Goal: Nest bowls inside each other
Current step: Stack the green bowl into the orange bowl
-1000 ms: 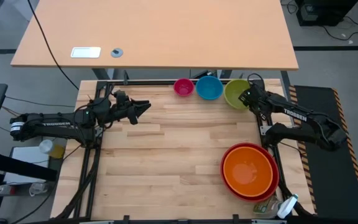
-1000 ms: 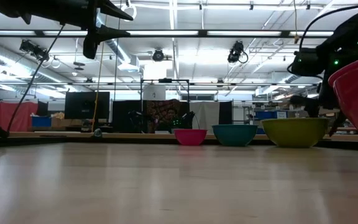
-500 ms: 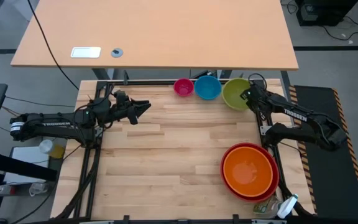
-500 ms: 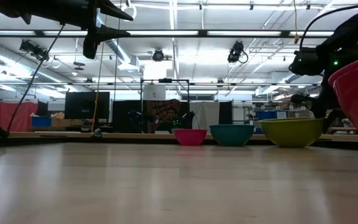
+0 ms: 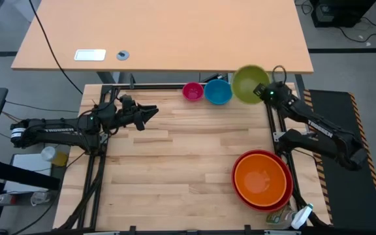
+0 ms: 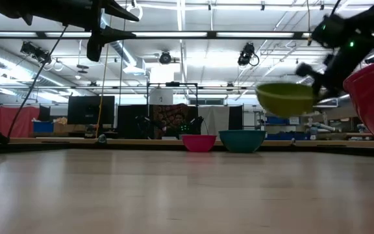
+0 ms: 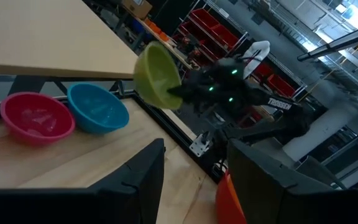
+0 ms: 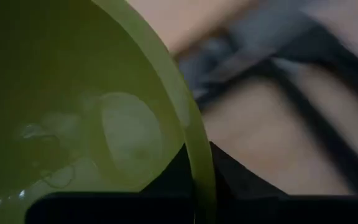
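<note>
The lime green bowl [image 5: 249, 83] hangs in the air over the table's far right, with my right gripper [image 5: 265, 93] shut on its rim; it also shows in the low view [image 6: 284, 98]. The pink bowl [image 5: 192, 91] and blue bowl [image 5: 218, 92] stand side by side on their bases at the far edge. The orange bowl [image 5: 261, 177] sits inside the red bowl [image 5: 239, 191] at the near right. My left gripper [image 5: 154, 112] waits open above the table's left part, pointing right. My right gripper pinches the green bowl's rim [image 8: 199, 163] on the bowl's right side, one finger [image 8: 178, 169] inside the bowl and one [image 8: 230, 174] outside. The fingers come from the table's right, slanting down. The bowl is lifted clear, its opening up, reaching out to the left of the fingers.
A black frame rail [image 5: 155, 86] runs along the table's far edge, behind the bowls. A plastic bottle [image 5: 297, 219] lies near the red bowl at the near right corner. Bare wood [image 5: 175, 170] fills the middle and near left.
My right gripper has risen and tipped upward with the green bowl. The bowl first slid slightly left on the table, then came off it and now hangs clear, above and beside the blue bowl.
</note>
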You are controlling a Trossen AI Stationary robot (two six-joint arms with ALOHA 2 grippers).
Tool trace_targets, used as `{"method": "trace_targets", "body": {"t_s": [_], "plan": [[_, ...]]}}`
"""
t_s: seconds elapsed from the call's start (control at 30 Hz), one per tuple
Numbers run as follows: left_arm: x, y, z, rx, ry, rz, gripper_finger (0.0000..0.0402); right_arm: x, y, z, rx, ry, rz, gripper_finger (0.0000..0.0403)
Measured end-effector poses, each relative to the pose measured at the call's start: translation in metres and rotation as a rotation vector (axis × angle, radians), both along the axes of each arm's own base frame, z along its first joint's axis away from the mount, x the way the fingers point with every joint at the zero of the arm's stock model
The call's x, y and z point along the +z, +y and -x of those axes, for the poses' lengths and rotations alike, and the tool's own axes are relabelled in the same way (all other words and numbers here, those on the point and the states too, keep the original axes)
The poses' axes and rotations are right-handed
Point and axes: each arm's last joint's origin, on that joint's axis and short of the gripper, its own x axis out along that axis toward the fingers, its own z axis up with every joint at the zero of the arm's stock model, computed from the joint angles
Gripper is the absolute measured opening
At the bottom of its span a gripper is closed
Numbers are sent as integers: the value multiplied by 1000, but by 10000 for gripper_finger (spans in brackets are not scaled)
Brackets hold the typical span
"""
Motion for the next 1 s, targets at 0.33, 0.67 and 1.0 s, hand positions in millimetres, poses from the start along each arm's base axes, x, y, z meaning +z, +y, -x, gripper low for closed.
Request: {"method": "trace_targets", "body": {"t_s": [0.33,0.67,1.0], "plan": [[-2,0,0,0,29,-30,178,59,34,-26,1007,-144,82,24],[0,9,3,108,15,-28,178,95,98,-13,1488,139,-246,23],[2,18,5,205,-38,36,178,79,127,-10,1676,519,-517,27]]}}
